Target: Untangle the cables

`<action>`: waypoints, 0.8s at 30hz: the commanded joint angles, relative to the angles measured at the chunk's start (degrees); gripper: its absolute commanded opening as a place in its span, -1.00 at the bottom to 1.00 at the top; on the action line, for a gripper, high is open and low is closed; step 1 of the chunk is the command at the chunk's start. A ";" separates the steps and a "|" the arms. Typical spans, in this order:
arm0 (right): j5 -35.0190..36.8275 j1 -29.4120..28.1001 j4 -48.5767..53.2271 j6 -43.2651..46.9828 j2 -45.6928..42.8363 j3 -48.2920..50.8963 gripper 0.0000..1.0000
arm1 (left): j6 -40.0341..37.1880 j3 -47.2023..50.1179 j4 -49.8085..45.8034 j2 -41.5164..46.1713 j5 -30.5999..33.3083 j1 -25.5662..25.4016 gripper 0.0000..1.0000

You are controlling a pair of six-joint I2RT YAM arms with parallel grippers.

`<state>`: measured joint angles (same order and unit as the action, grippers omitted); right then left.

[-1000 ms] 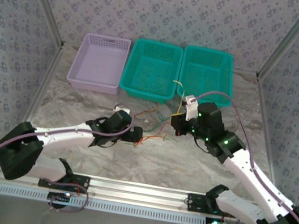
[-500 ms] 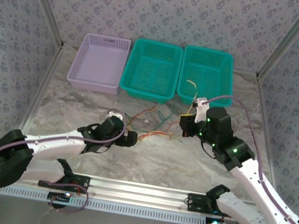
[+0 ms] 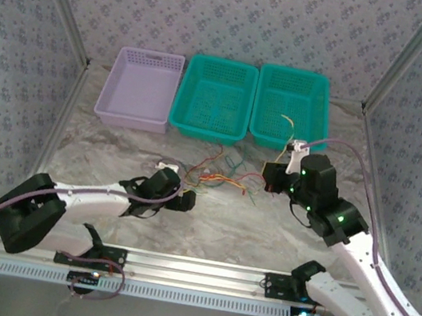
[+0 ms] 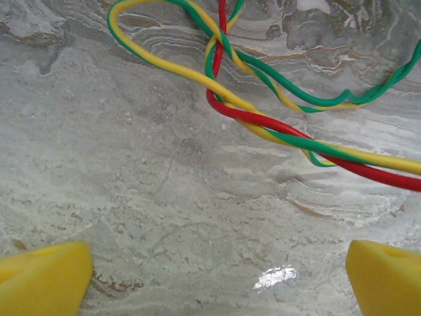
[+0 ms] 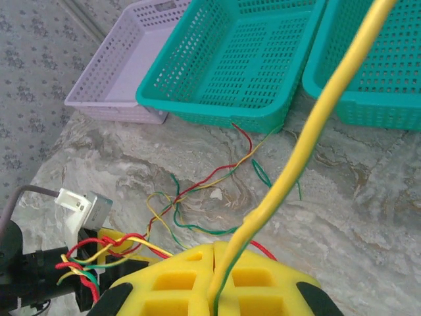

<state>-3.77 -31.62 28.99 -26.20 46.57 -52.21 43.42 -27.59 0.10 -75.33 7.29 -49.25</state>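
Observation:
A tangle of thin red, yellow and green cables [image 3: 219,179] lies on the marble table between my two grippers. My right gripper [image 3: 272,176] is shut on a yellow-and-green striped cable [image 5: 309,131]. The cable rises from the seam of the yellow fingers [image 5: 177,276], and its free end stands over the right teal basket. My left gripper [image 3: 186,200] is low at the tangle's left end. Its yellow fingertips [image 4: 39,276] are wide apart over bare marble. Twisted red, yellow and green strands [image 4: 263,122] lie just ahead of them.
Along the back stand a lilac basket [image 3: 140,89], a middle teal basket [image 3: 214,98] and a right teal basket [image 3: 288,106]. Patterned walls and metal frame posts enclose the table. An aluminium rail [image 3: 192,268] runs along the near edge.
My right gripper has moved right with the yellow-and-green cable, stretching the tangle out to the right. My left gripper has dropped slightly nearer the front edge.

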 commanded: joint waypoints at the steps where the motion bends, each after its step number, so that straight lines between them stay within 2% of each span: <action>1: -1.28 0.85 2.22 -2.45 -0.92 -3.14 -1.00 | 0.51 -2.34 0.58 -2.29 -0.43 -0.63 0.99; 4: -1.16 1.04 3.23 -3.51 -1.33 -2.89 -1.00 | 0.61 -1.45 0.30 1.32 0.87 -0.77 0.99; 10: -4.90 3.32 2.82 -6.56 -4.81 -4.05 -1.00 | -2.67 -0.08 -7.11 18.13 4.61 -0.76 1.00; 16: -6.67 4.34 4.42 -6.70 -3.09 -6.33 -1.00 | -4.38 -0.87 -15.23 33.26 7.12 -0.73 0.99; 19: -7.53 5.17 3.80 -8.14 -2.76 -6.25 -1.00 | -4.31 -2.12 -19.38 36.94 6.52 -0.76 1.00; 24: -15.67 7.65 -1.00 -14.06 -1.72 -5.15 -1.00 | -4.65 -3.88 -22.47 40.40 4.10 -0.76 1.00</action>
<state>-13.19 -25.08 31.51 -35.68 44.60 -57.06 40.07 -28.29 -18.31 -36.56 12.60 -49.65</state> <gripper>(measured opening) 0.068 0.996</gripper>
